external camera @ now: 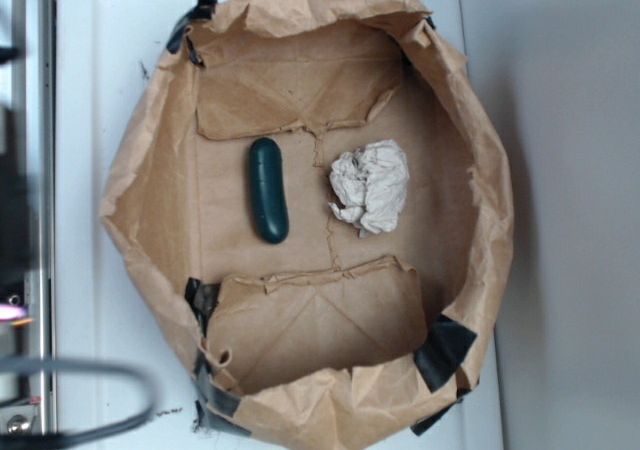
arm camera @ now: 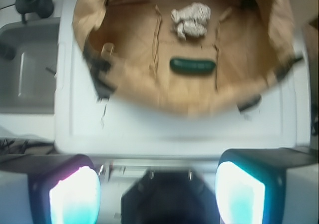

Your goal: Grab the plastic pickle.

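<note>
Exterior: white table point(external camera: 100, 120), brown paper bin point(external camera: 480, 200).

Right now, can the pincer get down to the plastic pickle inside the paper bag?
Probably yes. The plastic pickle lies flat and uncovered on the floor of the opened paper bag, apart from the paper wad. The pincer stands open, back from the bag, so it must first clear the raised rim.

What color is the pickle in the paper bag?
Dark glossy green. The plastic pickle shows best in the exterior view.
</note>
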You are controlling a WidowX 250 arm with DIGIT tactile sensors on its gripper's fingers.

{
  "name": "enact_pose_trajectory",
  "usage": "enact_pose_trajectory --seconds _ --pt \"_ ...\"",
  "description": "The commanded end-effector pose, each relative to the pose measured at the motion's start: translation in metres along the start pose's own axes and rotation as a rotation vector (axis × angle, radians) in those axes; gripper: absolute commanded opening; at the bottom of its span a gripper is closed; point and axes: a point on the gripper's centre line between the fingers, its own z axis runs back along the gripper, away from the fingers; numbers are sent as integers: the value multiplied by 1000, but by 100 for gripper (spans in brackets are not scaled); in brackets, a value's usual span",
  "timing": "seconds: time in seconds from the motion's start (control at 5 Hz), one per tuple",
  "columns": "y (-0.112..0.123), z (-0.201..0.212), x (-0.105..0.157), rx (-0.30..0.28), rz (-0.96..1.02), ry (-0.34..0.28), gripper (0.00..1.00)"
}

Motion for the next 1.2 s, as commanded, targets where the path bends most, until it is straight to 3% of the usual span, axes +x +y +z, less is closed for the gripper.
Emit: enact_pose_trajectory --seconds 0.0,0.4,0.6,0.8,1.0 --pt "16 -2 94 -42 -75 -39 100" --pt "16 -2 94 -42 -75 -39 100" --pt "37 -28 103 163 -342 -20 100" --pt "55 -56 95 186 -593 -45 100" --pt "53 -73 93 178 -840 -94 100"
